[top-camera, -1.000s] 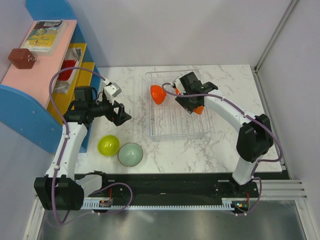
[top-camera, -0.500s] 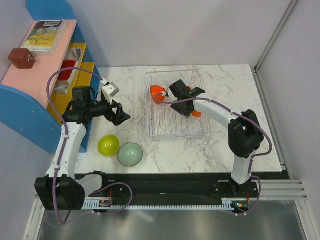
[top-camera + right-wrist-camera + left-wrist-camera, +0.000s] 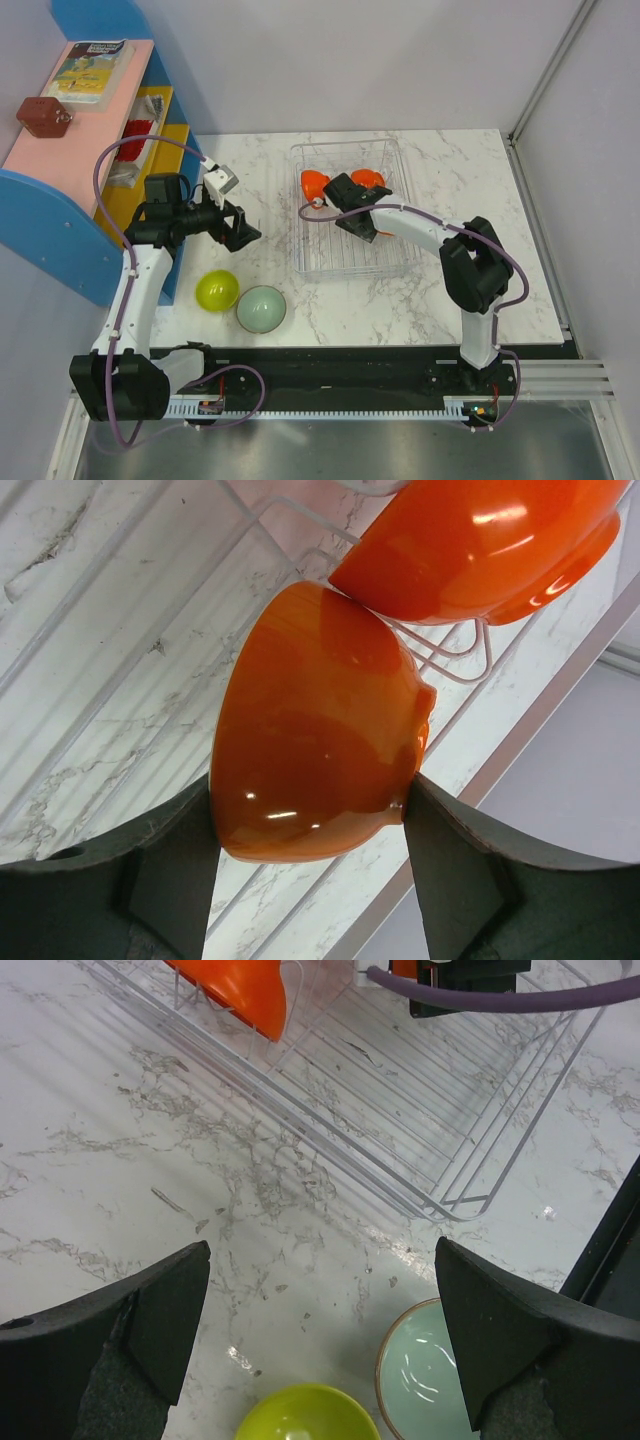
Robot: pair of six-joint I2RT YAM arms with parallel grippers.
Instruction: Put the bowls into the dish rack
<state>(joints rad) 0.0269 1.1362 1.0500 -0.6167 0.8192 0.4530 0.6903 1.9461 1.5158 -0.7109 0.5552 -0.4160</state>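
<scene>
Right claw (image 3: 310, 800) grips a red-orange bowl (image 3: 310, 720) inside the dish rack (image 3: 345, 255) — apparently touching a second orange bowl (image 3: 470, 540) beyond its tips. Left claw (image 3: 320, 1300) gapes wide — lime bowl (image 3: 305, 1415) and grey-green bowl (image 3: 425, 1370) just beneath.

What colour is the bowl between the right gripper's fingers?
The bowl is glossy red-orange, with no pattern. The right wrist view shows it best.

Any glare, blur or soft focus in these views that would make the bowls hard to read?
Top external: even light, sharp, soft shadows; the clear rack reads faintly against the marble. Left wrist: left fingers are dark and soft, with a glare patch on the table near the grey-green bowl. Right wrist: small highlights on the orange bowl, its outline crisp; right fingers are dim.
</scene>
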